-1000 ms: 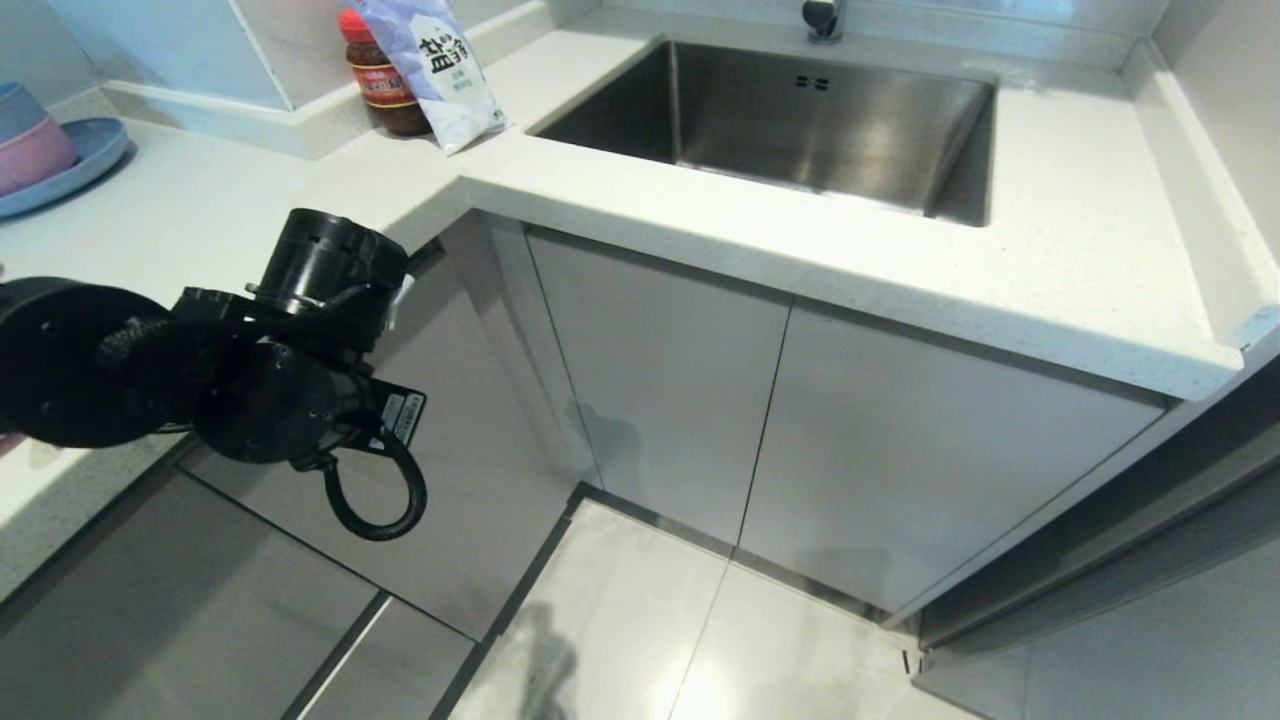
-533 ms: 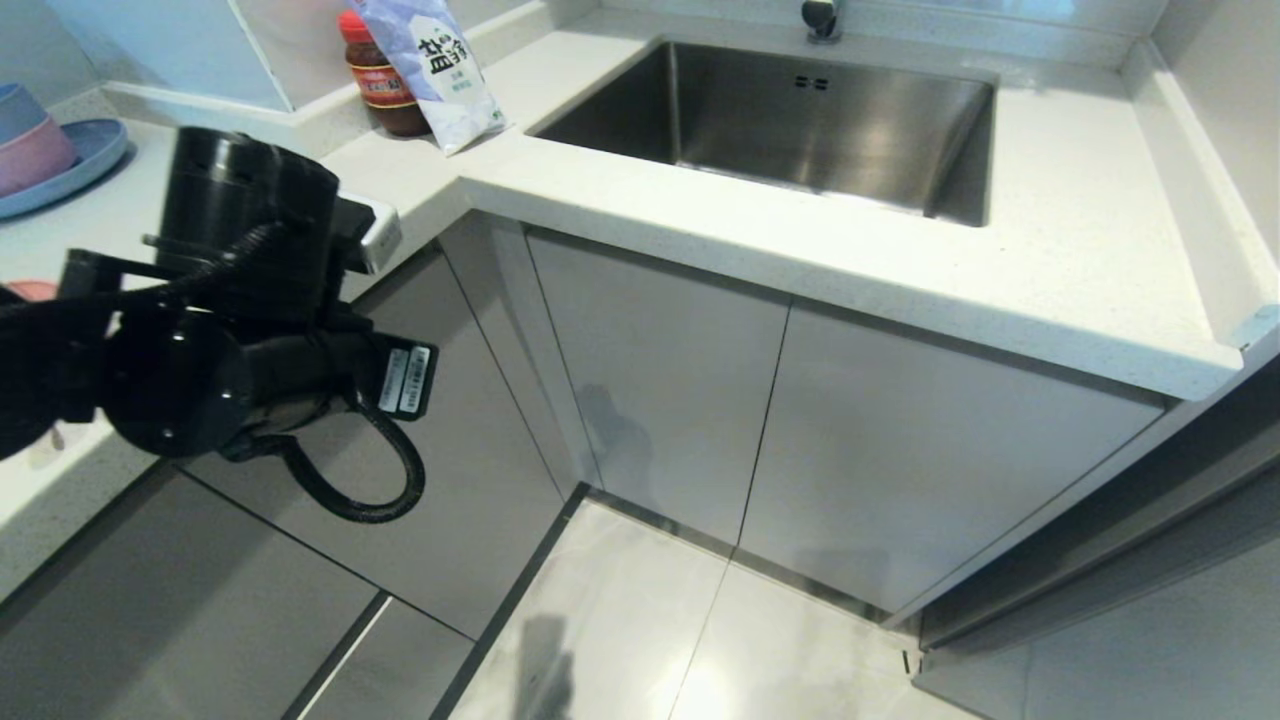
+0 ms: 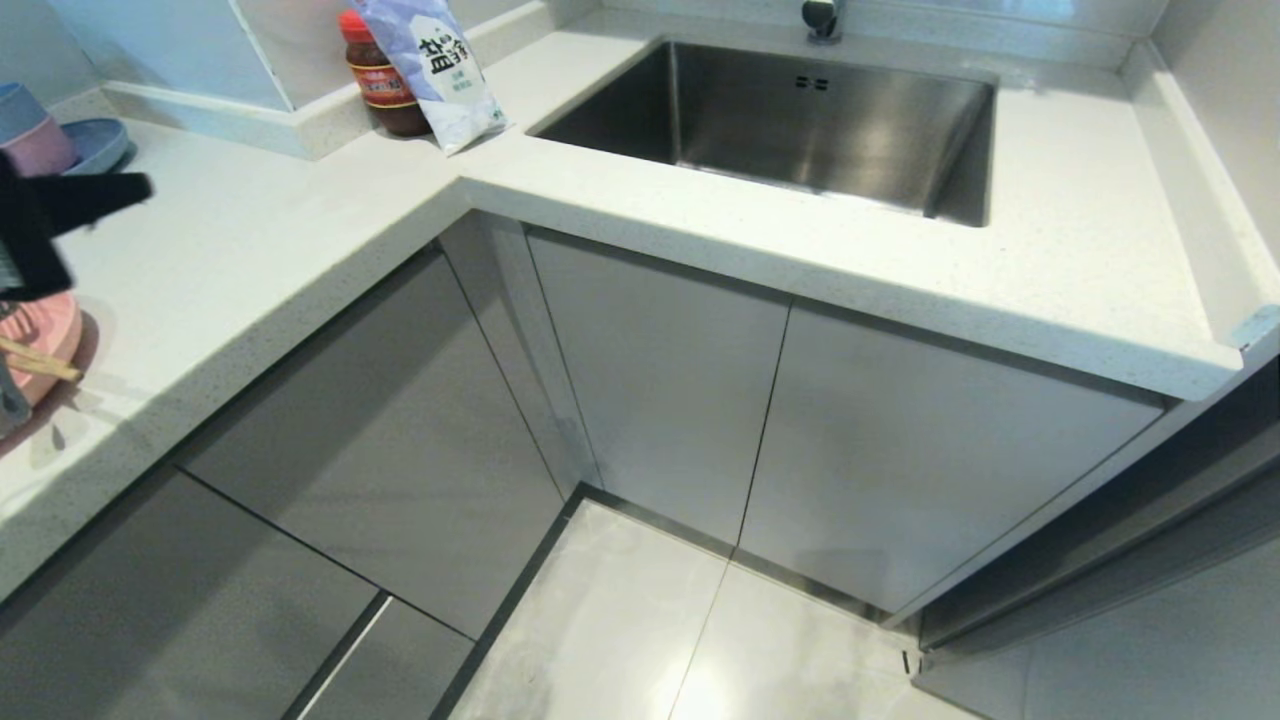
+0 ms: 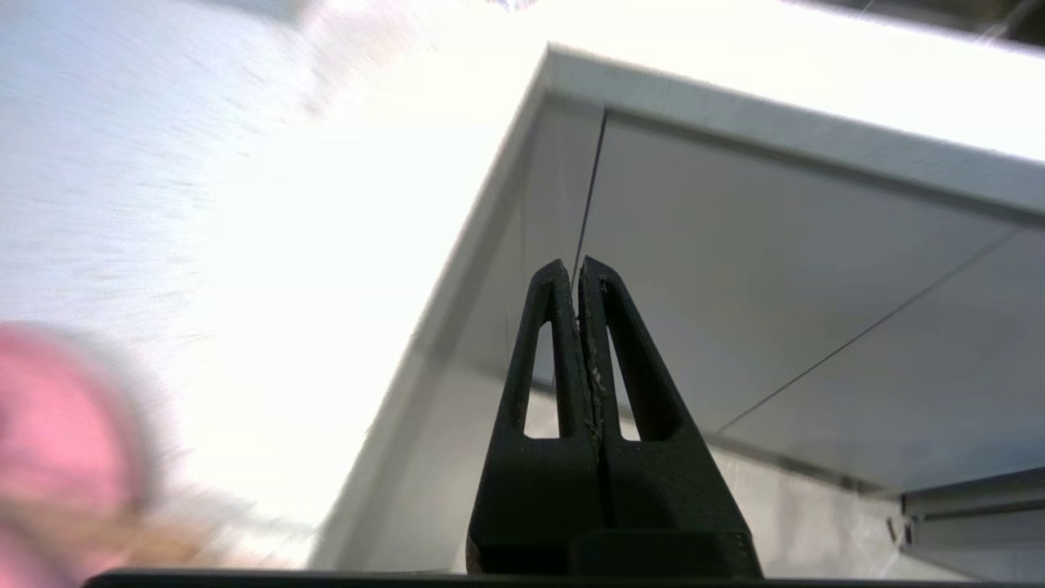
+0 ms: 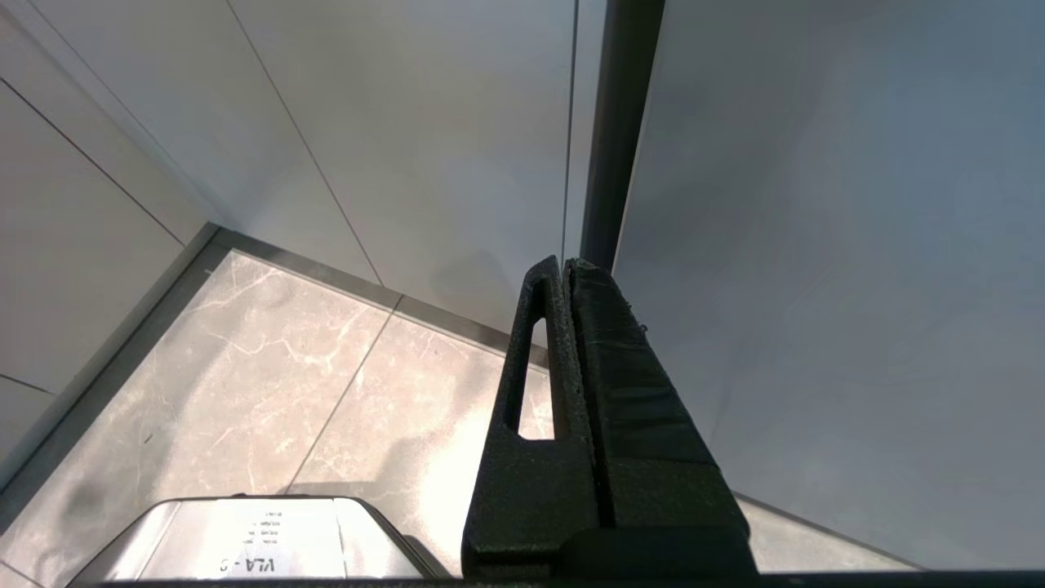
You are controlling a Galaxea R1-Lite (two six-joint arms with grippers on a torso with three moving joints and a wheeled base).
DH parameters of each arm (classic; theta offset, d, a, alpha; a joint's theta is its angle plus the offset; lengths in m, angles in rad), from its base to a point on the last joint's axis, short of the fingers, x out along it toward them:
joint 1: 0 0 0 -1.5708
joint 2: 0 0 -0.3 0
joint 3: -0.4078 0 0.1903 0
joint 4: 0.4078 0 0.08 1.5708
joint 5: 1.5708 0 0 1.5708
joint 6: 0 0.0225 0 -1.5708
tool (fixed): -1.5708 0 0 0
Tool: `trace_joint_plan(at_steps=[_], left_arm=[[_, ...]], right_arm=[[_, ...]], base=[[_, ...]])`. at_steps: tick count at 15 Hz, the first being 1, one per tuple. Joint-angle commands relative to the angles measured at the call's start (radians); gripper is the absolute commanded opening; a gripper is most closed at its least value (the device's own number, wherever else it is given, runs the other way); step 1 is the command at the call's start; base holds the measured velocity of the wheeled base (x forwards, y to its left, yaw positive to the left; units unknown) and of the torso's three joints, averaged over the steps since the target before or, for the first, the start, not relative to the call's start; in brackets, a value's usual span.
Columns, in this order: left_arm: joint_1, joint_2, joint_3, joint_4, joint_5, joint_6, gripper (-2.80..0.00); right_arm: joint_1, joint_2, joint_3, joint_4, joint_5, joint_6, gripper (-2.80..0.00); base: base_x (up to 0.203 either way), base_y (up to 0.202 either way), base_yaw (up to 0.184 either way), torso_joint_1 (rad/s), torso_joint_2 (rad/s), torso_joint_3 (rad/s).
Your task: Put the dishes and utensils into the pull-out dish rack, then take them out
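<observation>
The left hand (image 4: 578,273) is clenched with nothing between its fingers, and it is at the far left edge of the head view above the counter (image 3: 250,240). Just below it, the pink plate (image 3: 40,340) lies on the counter with the wooden chopsticks (image 3: 35,362) across it. The right hand (image 5: 567,269) is also clenched and empty, pointing toward the cabinet fronts; at the upper left a white bag (image 3: 432,62) shows the character "盐", beside a red-capped jar (image 3: 378,75).

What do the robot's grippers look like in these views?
Both are matte black. The left gripper has two tapering fingers, each with a long slot cut through it. The right gripper has the same wedge shape, with one slotted finger and one solid, rough-textured one. A silver part with a white printed label sits beside it.
</observation>
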Motion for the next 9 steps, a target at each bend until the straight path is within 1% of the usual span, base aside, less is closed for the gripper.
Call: trace_joint_plan(at_steps=[1,2,3,4,5,7,9], left_arm=[[0.143,-0.288,0.055,0.063,-0.133,0.002,-2.80],[0.197,-0.377,0.077,0.114,-0.185,0.003,-2.80],[0.238,-0.464,0.109,0.159,-0.222,0.006,-2.80],[0.265,-0.556,0.162,0.192,-0.245,0.014,-2.80],[0.280,-0.641,0.236,0.214,-0.252,0.027,-2.80],[0.292,-0.785,0.398,0.236,-0.222,0.046,-2.80],[0.280,-0.925,0.514,0.245,-0.167,0.051,-2.80]], right_arm=[[0.000,-0.002,0.002,0.000,0.000,0.000,-2.80],[0.000,-0.002,0.002,0.000,0.000,0.000,-2.80],[0.000,-0.002,0.002,0.000,0.000,0.000,-2.80],[0.000,-0.002,0.002,0.000,0.000,0.000,-2.80],[0.000,-0.002,0.002,0.000,0.000,0.000,-2.80],[0.001,-0.002,0.002,0.000,0.000,0.000,-2.80],[0.000,-0.002,0.002,0.000,0.000,0.000,-2.80]], base=[[0.000,0.000,0.000,0.000,0.00,0.000],[0.000,0.000,0.000,0.000,0.00,0.000],[0.000,0.000,0.000,0.000,0.00,0.000],[0.000,0.000,0.000,0.000,0.00,0.000],[0.000,0.000,0.000,0.000,0.00,0.000],[0.000,0.000,0.000,0.000,0.00,0.000],[0.000,0.000,0.000,0.000,0.00,0.000]])
